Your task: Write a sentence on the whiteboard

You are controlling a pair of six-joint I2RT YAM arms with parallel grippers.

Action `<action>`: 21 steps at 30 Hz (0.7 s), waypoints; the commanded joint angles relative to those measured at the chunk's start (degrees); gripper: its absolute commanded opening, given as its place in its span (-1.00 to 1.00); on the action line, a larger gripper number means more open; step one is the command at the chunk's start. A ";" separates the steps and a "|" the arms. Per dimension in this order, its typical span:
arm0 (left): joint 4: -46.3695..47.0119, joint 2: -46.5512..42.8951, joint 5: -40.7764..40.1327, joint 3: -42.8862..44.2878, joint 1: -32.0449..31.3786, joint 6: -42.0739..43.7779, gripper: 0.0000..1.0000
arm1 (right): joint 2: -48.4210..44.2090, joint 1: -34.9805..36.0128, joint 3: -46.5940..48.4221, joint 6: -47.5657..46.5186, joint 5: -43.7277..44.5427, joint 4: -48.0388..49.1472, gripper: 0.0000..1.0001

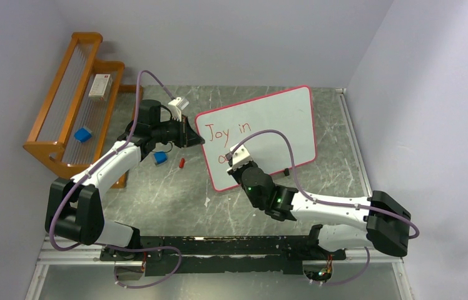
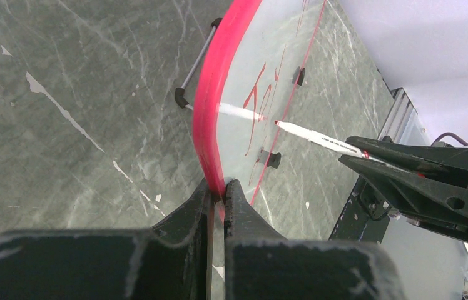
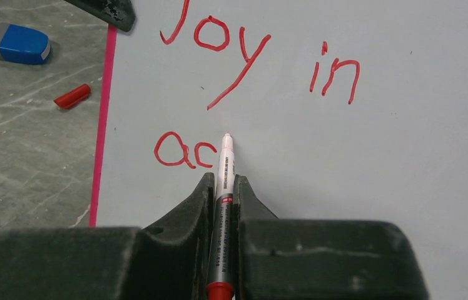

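The whiteboard [image 1: 281,119] with its red-pink border lies tilted on the grey marble table, with "Joy in" and "ac" written on it in red. My left gripper [image 2: 218,194] is shut on the whiteboard's [image 2: 238,94] left edge. My right gripper [image 3: 222,187] is shut on a silver marker [image 3: 224,169] with a red end. The marker's tip is just off the whiteboard's surface, right of the "ac". In the left wrist view the marker [image 2: 319,137] points at the board from the right gripper's fingers [image 2: 419,169]. From above, the right gripper [image 1: 234,159] covers the second line.
A red marker cap [image 1: 182,163] and a blue eraser [image 1: 160,158] lie on the table left of the board. An orange wooden rack [image 1: 72,106] at the far left holds a white box [image 1: 100,86] and a blue block [image 1: 82,134].
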 commanded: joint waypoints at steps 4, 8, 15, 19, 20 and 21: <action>-2.41 2.26 -4.58 -0.22 -0.56 3.12 -0.90 | 1.02 -0.49 1.93 -1.06 0.11 4.31 -1.00; -2.45 2.22 -4.66 -0.16 -0.56 3.23 -0.90 | 1.67 -0.83 2.08 -1.27 0.14 4.83 -1.00; -2.49 2.13 -4.82 -0.18 -0.56 3.19 -0.90 | 2.66 -1.55 2.13 -0.72 -0.11 3.99 -1.00; -2.47 2.25 -4.74 -0.16 -0.56 3.20 -0.90 | 2.56 -1.53 2.52 0.40 -0.56 1.21 -1.00; -2.49 2.22 -4.74 -0.20 -0.56 3.23 -0.90 | 2.37 -1.53 2.58 0.71 -0.52 0.47 -1.00; -2.49 2.21 -4.81 -0.18 -0.56 3.17 -0.90 | 2.15 -1.55 2.53 1.00 -0.57 -0.17 -1.00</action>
